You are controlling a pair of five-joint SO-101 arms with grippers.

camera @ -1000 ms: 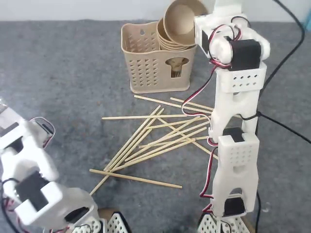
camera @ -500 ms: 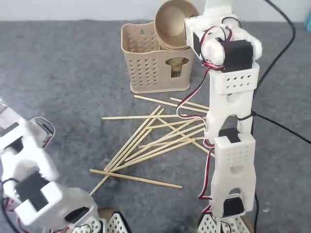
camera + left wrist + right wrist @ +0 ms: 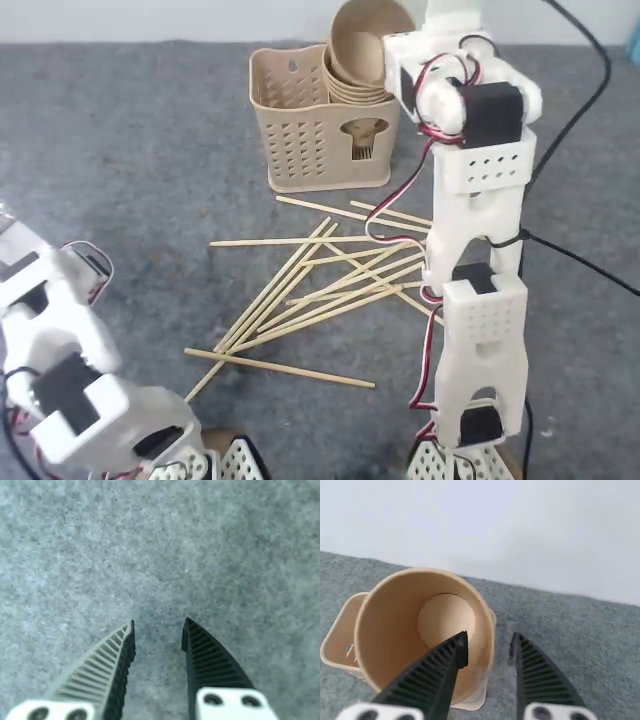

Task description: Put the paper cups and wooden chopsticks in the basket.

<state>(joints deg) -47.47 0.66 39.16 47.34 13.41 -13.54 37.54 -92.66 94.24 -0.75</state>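
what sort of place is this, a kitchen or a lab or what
Likely a robot test bench, not a kitchen: white desktop arms at a grey felt-like mat, with scattered wooden chopsticks and a basket as practice props.

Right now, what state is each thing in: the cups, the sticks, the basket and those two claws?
paper cups: nested in one stack, tilted, inside the basket.
basket: upright on the carpet, cups in one compartment.
wooden chopsticks: lying loose and crossed on the carpet, outside the basket.
right gripper: open, one finger inside the top cup, one outside.
left gripper: open over bare carpet, holding nothing.
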